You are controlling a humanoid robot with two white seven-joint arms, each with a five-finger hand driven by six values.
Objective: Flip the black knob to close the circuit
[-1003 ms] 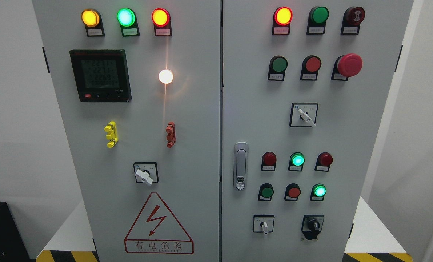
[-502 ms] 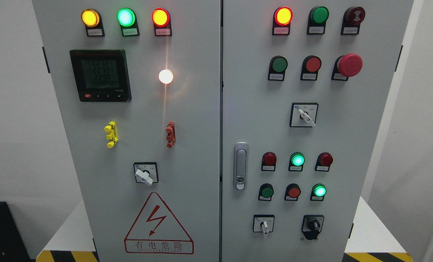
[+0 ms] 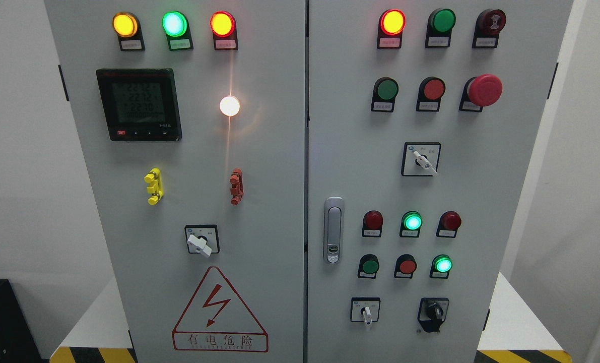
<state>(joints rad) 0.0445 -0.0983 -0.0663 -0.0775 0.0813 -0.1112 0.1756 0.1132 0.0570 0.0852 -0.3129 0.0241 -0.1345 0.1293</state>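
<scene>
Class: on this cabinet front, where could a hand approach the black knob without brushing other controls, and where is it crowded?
Bare panel lies right of the black knob, toward the cabinet edge, and below it. Crowded: the white-handled switch to its left and the lit green button directly above. No hand is in view.

The big cabinet (image 3: 269, 151) looks like painted metal, pale grey, smooth and a bit matt. The black knob (image 3: 435, 311) near the bottom right looks like shiny plastic. The door handle (image 3: 334, 229) is silvery metal and shines. The red mushroom button (image 3: 484, 89) looks like smooth plastic, not very shiny. The round lamps (image 3: 174, 23) have glossy see-through plastic caps. The meter (image 3: 139, 104) has a black plastic frame and a glassy screen. The warning sign (image 3: 220, 312) looks like a flat sticker.
</scene>
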